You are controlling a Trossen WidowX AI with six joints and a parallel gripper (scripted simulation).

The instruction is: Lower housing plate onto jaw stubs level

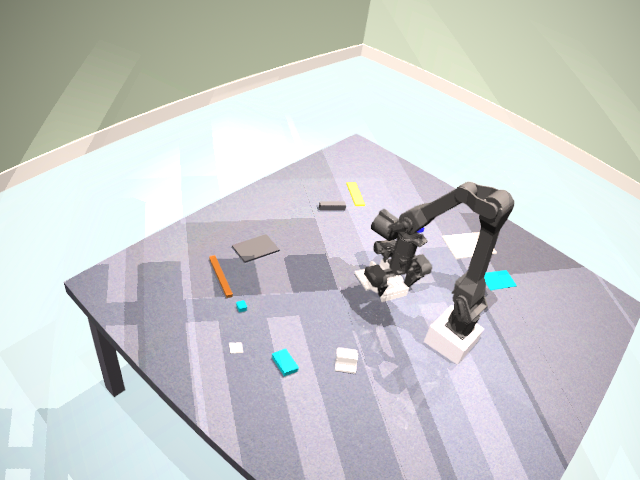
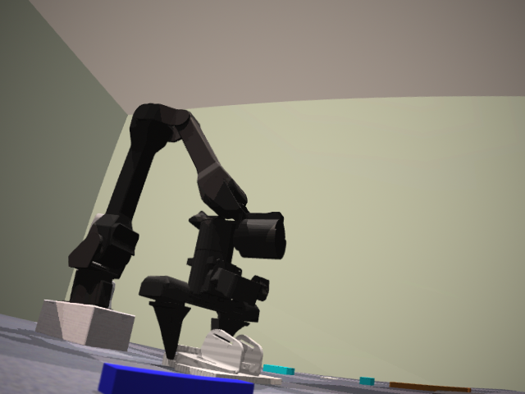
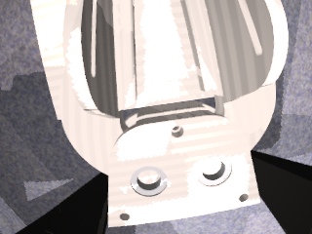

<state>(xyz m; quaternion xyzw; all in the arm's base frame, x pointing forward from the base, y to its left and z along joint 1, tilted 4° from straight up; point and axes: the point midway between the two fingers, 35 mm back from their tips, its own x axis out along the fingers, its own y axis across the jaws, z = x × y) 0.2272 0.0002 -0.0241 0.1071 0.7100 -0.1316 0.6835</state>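
Note:
The white housing plate (image 3: 171, 207) (image 2: 189, 349) is small, with two ringed holes, and lies over the near end of the white base assembly (image 3: 88, 143) (image 2: 229, 376) (image 1: 363, 279). Light and dark shapes show inside both rings. Two upright slotted cheeks stand on the assembly in the exterior view. My gripper (image 3: 177, 168) (image 1: 397, 289) points down, shut on the housing plate, one black finger against each side edge in the wrist view. Its fingertips are low, close to the table. The pins and most of the jaw stubs are hidden; whether the plate is fully seated and level I cannot tell.
A blue bar (image 2: 175, 382) lies beside the assembly. A white sheet (image 1: 457, 243) and a cyan sheet (image 1: 500, 280) lie near the arm's base. A white stepped piece (image 1: 346, 360), a cyan block (image 1: 285, 362), an orange bar (image 1: 221, 276) and a brown plate (image 1: 255, 248) lie further away.

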